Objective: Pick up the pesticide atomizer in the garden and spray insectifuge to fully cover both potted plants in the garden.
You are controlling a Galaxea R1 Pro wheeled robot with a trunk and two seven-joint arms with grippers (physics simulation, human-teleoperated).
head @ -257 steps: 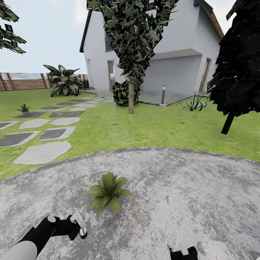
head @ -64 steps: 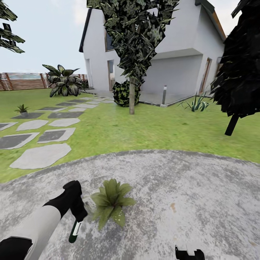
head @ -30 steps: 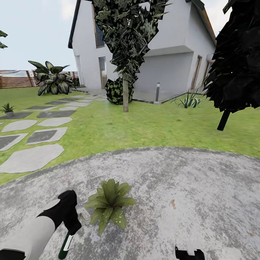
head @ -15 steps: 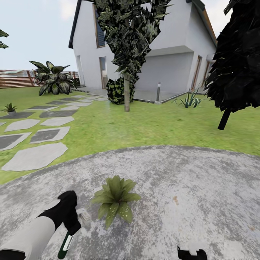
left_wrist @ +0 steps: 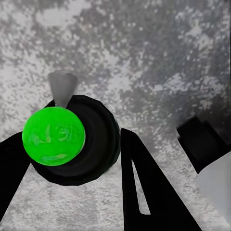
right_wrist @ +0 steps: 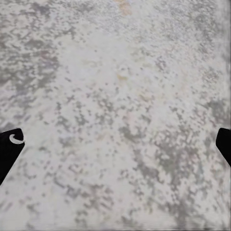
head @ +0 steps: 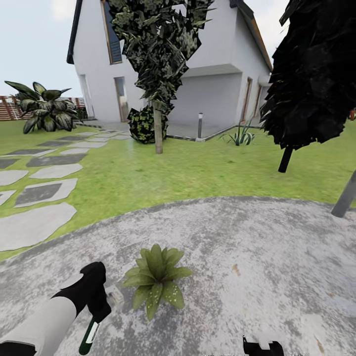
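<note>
i have the small dark green pesticide atomizer with the pale stripe (head: pixel 89 336) in my left gripper (head: pixel 97 307), out over the round grey paved patio (head: pixel 257 257). in the head view the bottle hangs body-down below the black wrist, and a light grey-white part of the gripper pokes out toward the plant. in the left wrist view i look down onto the bottle: a bright green disc (left_wrist: pixel 54 136) sits inside a round black body, a grey cone points away from it, and my black fingers (left_wrist: pixel 144 187) are closed in on either side, pinching the bottle.

the low rosette of broad pointed green leaves, some pale-speckled (head: pixel 155 278), sits on the patio well in from its curved edge, just beside my left gripper; i cannot tell whether they touch. its pot is hidden under the leaves.

my right gripper (head: pixel 262 346) just peeks in at the bottom of the head view. in the right wrist view the two dark fingertips (right_wrist: pixel 9 149) sit far apart, spread wide, over bare speckled paving.

beyond the patio's edge lies the green lawn (head: pixel 198 173) with flat grey stepping stones (head: pixel 34 193), then a white house (head: pixel 207 74), a dark-leaved tree (head: pixel 155 59), a big leafy shrub (head: pixel 44 106) and a strip of brown slatted fence (head: pixel 10 106).
</note>
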